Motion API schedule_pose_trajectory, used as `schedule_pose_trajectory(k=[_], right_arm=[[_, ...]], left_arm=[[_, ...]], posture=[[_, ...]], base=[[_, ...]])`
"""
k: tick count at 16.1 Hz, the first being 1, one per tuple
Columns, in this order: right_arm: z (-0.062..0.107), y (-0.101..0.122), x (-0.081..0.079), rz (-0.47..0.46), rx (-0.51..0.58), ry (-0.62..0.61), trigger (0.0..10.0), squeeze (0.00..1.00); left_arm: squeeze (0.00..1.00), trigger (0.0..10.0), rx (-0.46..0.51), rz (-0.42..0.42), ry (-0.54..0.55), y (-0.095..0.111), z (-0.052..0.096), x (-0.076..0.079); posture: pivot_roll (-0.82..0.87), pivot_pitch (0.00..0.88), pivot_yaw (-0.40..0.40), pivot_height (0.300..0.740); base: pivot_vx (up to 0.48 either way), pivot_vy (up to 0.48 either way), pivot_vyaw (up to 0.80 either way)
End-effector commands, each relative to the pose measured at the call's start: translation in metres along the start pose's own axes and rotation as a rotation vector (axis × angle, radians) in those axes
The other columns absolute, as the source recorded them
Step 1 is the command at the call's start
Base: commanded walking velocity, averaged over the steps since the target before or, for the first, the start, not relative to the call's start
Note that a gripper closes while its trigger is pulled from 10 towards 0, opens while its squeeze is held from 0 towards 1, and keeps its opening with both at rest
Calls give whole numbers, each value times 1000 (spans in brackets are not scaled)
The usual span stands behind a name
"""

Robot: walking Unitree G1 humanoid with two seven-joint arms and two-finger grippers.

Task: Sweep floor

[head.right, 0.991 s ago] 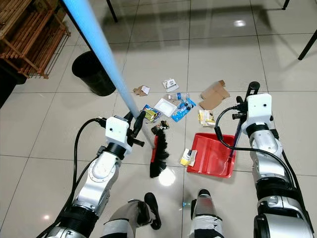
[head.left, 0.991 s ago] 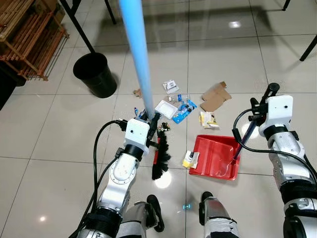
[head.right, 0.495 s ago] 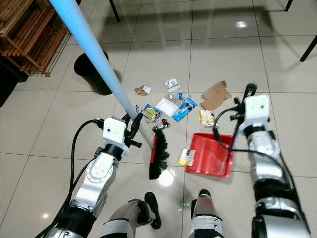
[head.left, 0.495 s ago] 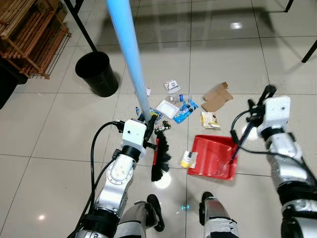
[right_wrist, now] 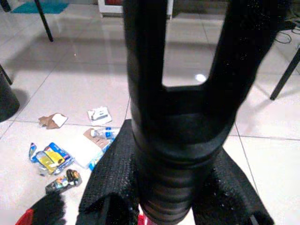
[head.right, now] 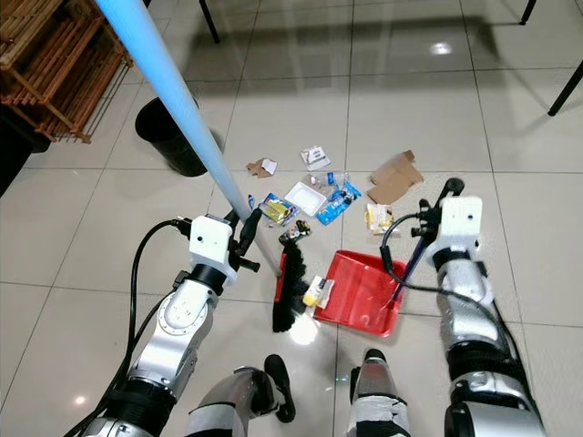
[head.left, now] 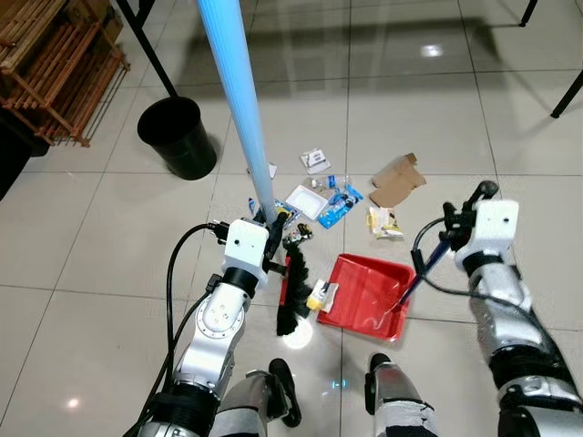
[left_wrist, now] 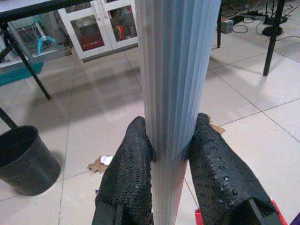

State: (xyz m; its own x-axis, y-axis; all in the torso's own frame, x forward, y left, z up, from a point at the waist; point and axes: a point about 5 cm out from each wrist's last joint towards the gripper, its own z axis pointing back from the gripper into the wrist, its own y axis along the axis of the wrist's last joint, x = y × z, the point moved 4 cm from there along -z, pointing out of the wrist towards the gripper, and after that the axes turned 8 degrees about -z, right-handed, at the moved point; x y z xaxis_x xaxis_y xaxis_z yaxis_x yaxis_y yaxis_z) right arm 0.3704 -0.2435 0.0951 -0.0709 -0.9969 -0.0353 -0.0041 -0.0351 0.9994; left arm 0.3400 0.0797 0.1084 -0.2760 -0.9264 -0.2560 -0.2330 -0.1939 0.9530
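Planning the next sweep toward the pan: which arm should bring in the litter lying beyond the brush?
Left. The left gripper is shut on the blue broom handle, whose brush sits beside the litter. The right gripper is shut on the red dustpan handle, steadying it.

The floor (head.left: 109,237) is laid with large, pale, glossy square tiles split by thin dark grout lines. Bright spots of ceiling light (head.left: 432,51) reflect off it at 1 o'clock, with another glare patch low near 6 o'clock. At 10 o'clock a wooden slatted rack (head.left: 56,73) stands on the tiles, and a dark edge cuts in beside it at 9 o'clock. Thin black furniture legs (head.left: 146,45) slant across the top at 11 o'clock, with more at the right edge (head.left: 569,91). The left wrist view shows a white cabinet with glass doors (left_wrist: 101,28) against the far wall, beside a black-legged table (left_wrist: 28,70).
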Motion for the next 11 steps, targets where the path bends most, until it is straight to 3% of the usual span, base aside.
schedule_pose_trajectory(k=[1,7,8,9,10,11], right_arm=[[14,-38,-4,-59,-133,-18,10000,0],[20,-60,-17,-121,-197,-35,10000,0],[20,-58,-17,-120,-192,-34,10000,0],[19,-58,-16,-119,-189,-35,10000,0],[19,-57,-15,-118,-186,-36,10000,0],[18,-55,-13,-115,-180,-39,10000,0]], left_arm=[[0,10000,-20,-7,20,-4,2,-8],[0,10000,-43,-5,25,-11,4,-9],[282,10000,-45,7,23,-12,4,-9],[345,10000,-46,10,22,-13,4,-9],[565,10000,-46,9,22,-13,4,-10],[867,10000,-46,10,23,-13,4,-10]], posture=[[-208,254,174,740],[-201,251,176,740],[-203,250,176,740],[-205,250,175,740],[-205,250,175,740],[-205,250,175,740]], base=[[0,0,0],[0,0,0],[0,0,0],[0,0,0],[0,0,0],[0,0,0]])
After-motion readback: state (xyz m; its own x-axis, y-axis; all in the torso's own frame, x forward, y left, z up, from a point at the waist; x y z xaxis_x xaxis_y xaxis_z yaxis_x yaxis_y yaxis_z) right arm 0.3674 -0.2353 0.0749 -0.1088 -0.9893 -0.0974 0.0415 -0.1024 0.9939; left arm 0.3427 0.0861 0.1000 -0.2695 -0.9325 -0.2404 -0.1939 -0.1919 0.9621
